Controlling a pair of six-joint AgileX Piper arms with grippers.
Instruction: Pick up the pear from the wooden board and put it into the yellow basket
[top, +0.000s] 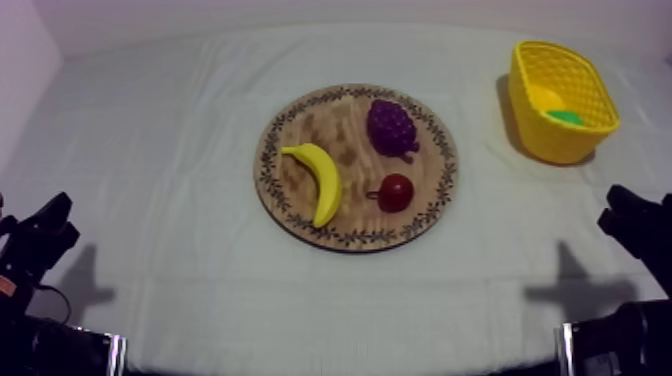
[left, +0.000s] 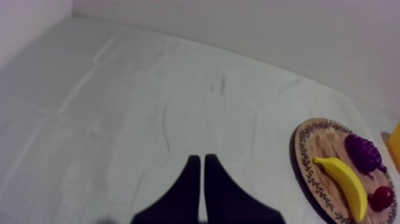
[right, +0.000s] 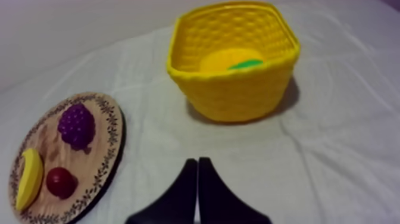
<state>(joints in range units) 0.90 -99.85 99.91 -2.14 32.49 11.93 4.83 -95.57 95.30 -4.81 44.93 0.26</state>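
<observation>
Creased grey-white cloth (top: 180, 290) covers the whole surface (top: 330, 310), plain pale wall (top: 300, 12) behind, light soft and even

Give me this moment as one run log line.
pear in yellow basket | wooden board holds banana, grapes, small red fruit | left gripper shut | right gripper shut
</observation>
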